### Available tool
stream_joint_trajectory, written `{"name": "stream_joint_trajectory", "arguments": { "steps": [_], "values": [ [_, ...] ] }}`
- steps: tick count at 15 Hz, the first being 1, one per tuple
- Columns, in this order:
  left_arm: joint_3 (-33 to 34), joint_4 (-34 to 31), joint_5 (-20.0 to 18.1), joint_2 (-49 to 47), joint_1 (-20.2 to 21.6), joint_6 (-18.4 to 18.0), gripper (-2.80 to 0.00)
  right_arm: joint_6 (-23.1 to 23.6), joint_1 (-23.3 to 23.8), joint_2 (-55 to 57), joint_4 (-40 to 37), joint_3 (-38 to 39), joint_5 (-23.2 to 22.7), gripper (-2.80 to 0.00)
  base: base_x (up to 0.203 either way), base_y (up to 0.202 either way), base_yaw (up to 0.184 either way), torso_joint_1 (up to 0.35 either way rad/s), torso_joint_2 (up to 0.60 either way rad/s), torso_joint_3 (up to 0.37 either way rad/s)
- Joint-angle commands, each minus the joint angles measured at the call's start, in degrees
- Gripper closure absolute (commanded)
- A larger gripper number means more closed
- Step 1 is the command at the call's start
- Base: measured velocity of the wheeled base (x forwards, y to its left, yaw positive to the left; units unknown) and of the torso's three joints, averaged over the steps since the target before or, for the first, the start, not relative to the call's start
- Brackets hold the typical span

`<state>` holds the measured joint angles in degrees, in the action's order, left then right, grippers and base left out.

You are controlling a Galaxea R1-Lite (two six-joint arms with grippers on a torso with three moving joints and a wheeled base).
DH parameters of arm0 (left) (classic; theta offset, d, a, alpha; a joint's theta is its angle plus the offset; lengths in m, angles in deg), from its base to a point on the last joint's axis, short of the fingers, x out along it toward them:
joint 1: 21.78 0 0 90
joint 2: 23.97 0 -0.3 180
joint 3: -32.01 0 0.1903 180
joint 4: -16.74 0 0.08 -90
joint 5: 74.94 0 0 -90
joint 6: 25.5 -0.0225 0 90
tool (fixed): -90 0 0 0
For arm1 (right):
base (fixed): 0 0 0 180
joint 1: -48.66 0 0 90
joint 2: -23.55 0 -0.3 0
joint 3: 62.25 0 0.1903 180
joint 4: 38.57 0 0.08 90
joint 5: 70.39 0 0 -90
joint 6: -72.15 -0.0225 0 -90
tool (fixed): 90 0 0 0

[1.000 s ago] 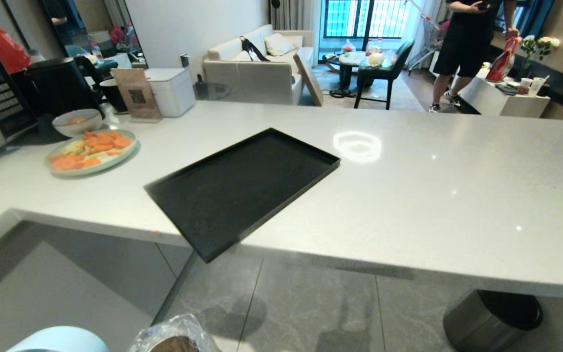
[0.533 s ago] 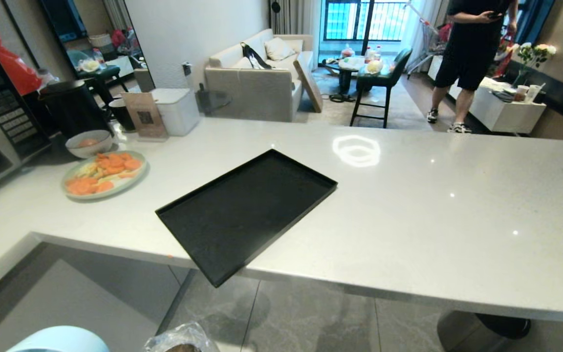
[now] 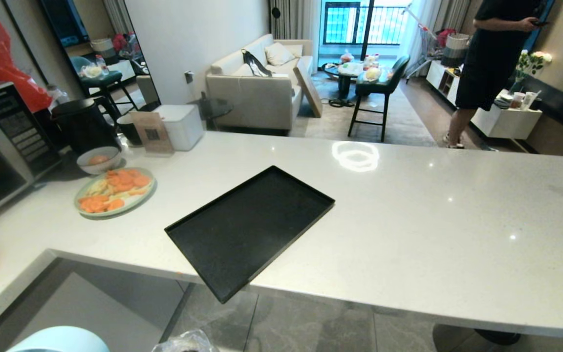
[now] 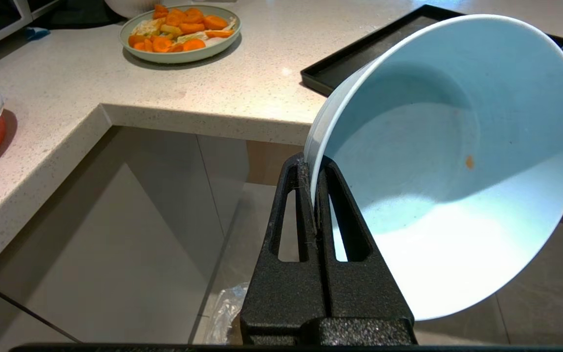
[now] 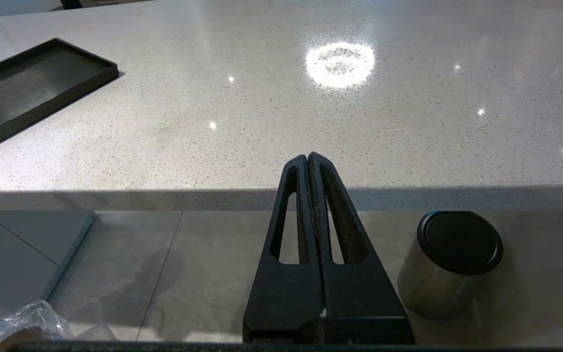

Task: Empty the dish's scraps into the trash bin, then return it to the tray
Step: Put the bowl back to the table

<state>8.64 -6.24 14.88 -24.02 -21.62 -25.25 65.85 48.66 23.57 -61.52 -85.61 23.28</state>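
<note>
Pinching only the thin rim of the dish (image 4: 450, 161), the left claw (image 4: 314, 168) holds it tilted and nearly empty in front of the table (image 3: 408, 220) edge, above the trash bin (image 3: 186, 342). Lifting toward the tray (image 3: 249, 230), the rim could slip or strike the edge. Right claw (image 5: 308, 161) rests clenched, empty.

tray (image 3: 249, 232) interior bare, countertop (image 3: 433, 220) beside it open
</note>
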Motion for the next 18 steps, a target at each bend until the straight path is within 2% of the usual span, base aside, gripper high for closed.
{"name": "stream_joint_trajectory", "arguments": {
  "steps": [1,18],
  "values": [
    [0.00,0.05,0.01,-0.04,0.02,0.02,0.00,-0.03,0.00,0.06,0.02,0.00,0.02,0.00,0.000,0.000,0.000,0.000,0.00,0.000],
    [0.00,0.06,0.09,-0.04,0.02,0.73,0.00,-0.11,0.00,-0.02,0.02,0.00,0.02,0.00,0.000,0.000,0.000,0.000,0.00,0.000]
  ]
}}
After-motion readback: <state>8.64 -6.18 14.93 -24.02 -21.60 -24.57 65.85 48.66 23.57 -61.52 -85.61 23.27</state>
